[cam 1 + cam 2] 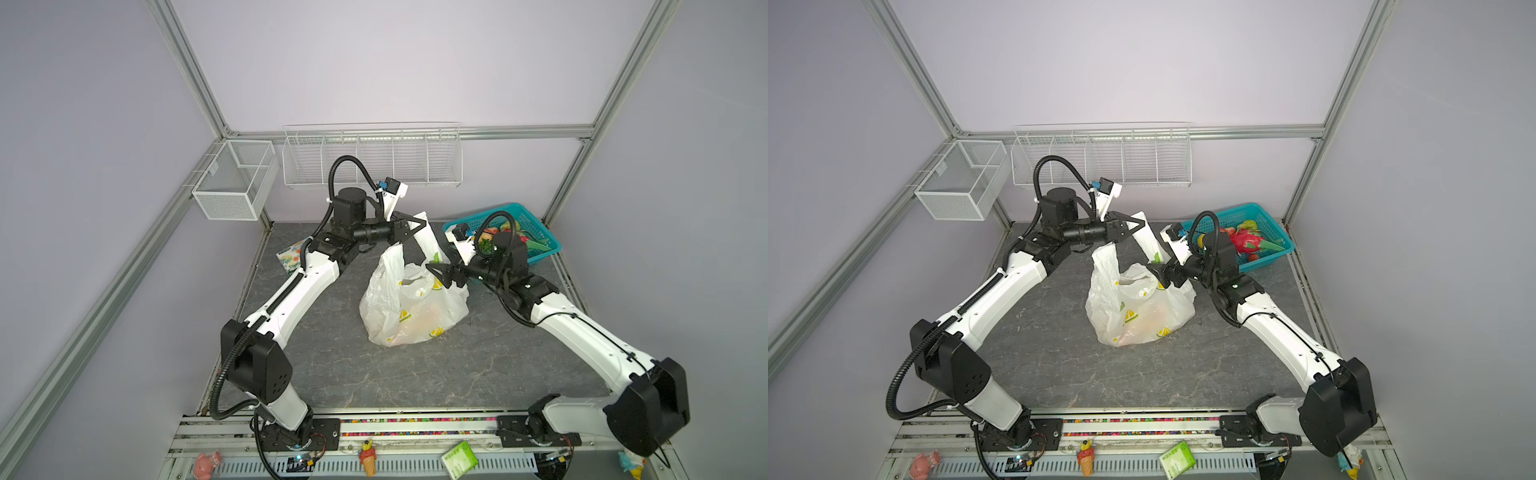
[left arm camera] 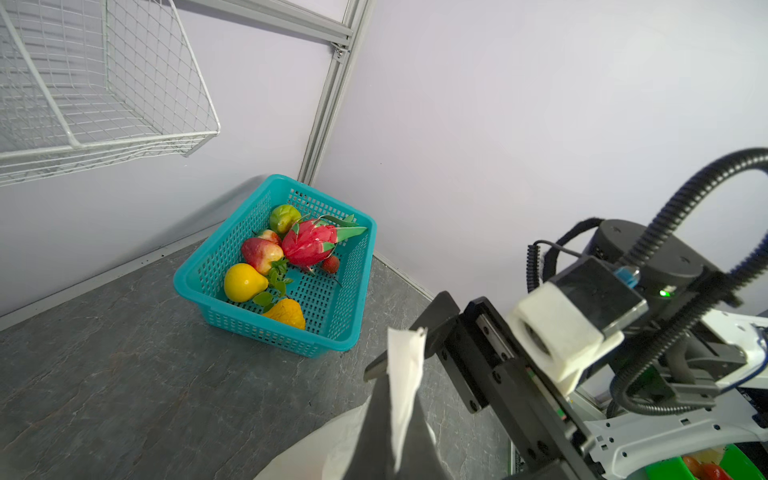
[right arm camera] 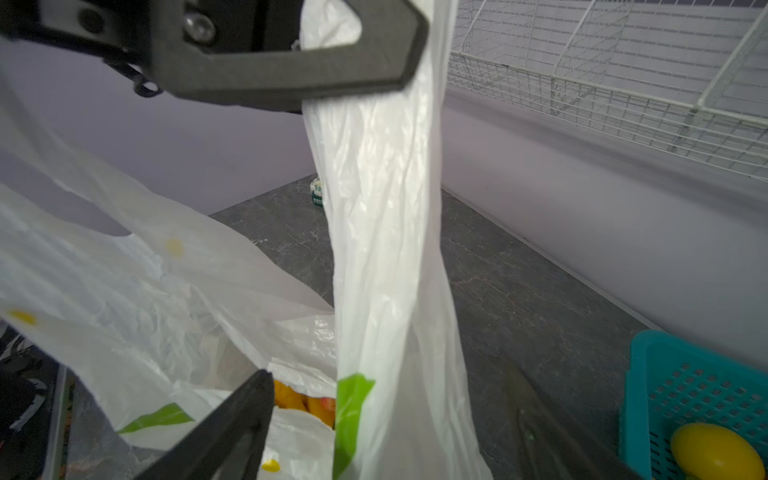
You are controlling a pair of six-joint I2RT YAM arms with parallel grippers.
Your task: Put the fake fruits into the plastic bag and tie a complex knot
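Observation:
The plastic bag (image 1: pixel 415 307) (image 1: pixel 1142 307) stands mid-table with orange and yellow fake fruits (image 3: pixel 307 405) inside. My left gripper (image 1: pixel 420 226) (image 1: pixel 1141 224) (image 2: pixel 395 415) is shut on one white handle (image 3: pixel 382 208) and holds it stretched upward. My right gripper (image 1: pixel 436 275) (image 1: pixel 1156 275) (image 3: pixel 386 374) is open, its fingers on either side of that handle just above the bag's mouth. The other handle (image 1: pixel 395 257) sticks up loose. More fake fruits, among them a dragon fruit (image 2: pixel 309 245), lie in the teal basket (image 2: pixel 195 291). No knot is in view.
The teal basket (image 1: pixel 536 224) (image 1: pixel 1237 210) sits at the back right, behind the right arm. A printed box (image 1: pixel 293 257) lies back left. White wire racks (image 1: pixel 374 158) and a mesh bin (image 1: pixel 232 183) hang on the walls. Figurines (image 1: pixel 368 457) and a green box (image 1: pixel 459 457) sit on the front rail.

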